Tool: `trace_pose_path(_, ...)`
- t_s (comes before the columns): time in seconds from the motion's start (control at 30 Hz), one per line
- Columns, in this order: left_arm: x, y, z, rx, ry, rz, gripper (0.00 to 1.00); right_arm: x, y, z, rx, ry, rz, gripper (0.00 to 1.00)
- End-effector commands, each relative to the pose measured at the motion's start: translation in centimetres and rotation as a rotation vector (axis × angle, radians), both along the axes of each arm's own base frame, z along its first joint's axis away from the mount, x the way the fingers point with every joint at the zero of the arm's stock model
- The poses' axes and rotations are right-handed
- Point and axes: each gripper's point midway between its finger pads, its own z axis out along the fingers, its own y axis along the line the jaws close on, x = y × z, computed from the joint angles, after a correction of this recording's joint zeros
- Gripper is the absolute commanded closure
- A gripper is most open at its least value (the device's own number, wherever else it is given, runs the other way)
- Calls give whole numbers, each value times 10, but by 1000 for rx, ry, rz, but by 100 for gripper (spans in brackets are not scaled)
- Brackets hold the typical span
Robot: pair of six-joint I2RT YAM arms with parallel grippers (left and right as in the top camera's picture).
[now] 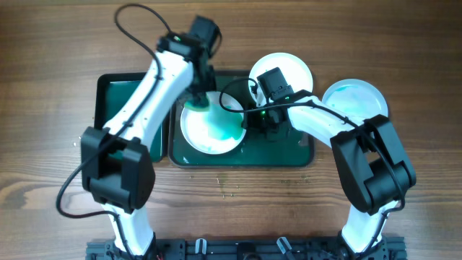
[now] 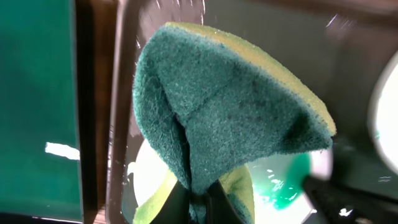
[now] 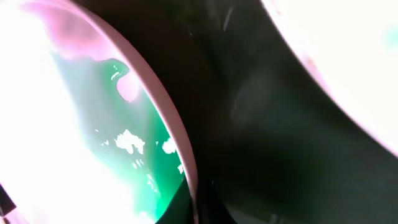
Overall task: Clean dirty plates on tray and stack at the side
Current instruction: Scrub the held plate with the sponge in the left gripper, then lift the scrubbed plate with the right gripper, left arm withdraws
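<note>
A white plate (image 1: 209, 131) with teal-green smears lies on the large dark green tray (image 1: 289, 155). My left gripper (image 1: 198, 97) is shut on a green and yellow sponge (image 2: 230, 106), held over the plate's far left rim. My right gripper (image 1: 249, 119) is shut on the plate's right rim (image 3: 180, 155), one finger on each side. A second white plate (image 1: 289, 68) lies partly on the tray's far edge. A third plate (image 1: 354, 101) with a bluish tint lies on the table to the right of the tray.
A smaller green tray (image 1: 119, 94) lies to the left, under my left arm. Small water drops (image 1: 231, 188) dot the wooden table in front of the tray.
</note>
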Motion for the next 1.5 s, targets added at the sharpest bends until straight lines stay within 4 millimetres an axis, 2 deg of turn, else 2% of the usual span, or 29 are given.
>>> trace_pose_path(0.0,18,11,20,-95,-29,45,96,4,-27,-2,-141,-40,-33,96)
trace_pose_path(0.13,22,24,21,-147,-19,89,96,8,-45,23,-257,-139,-28,96)
trace_pose_path(0.23,24,29,20,-157,-18,103,96,10,-54,49,-354,-245,-15,96)
trace_pose_path(0.43,24,27,21,-158,-22,100,96,8,-75,113,-600,-494,-50,96)
trace_pose_path(0.53,24,28,21,-158,-21,100,96,6,-85,135,-702,-582,-77,96)
trace_pose_path(0.83,24,28,21,-157,-21,100,96,-2,-92,194,-1000,-841,-47,96)
trace_pose_path(1.03,24,28,21,-158,-21,100,96,-13,-87,232,-1225,-1005,-20,96)
trace_pose_path(1.2,24,28,21,-158,-21,100,96,-26,-77,273,-1392,-1145,-80,96)
trace_pose_path(1.3,24,28,21,-158,-21,100,96,-32,-69,288,-1432,-1185,-102,96)
trace_pose_path(1.47,24,28,21,-157,-21,100,96,-35,-51,298,-1444,-1210,-32,96)
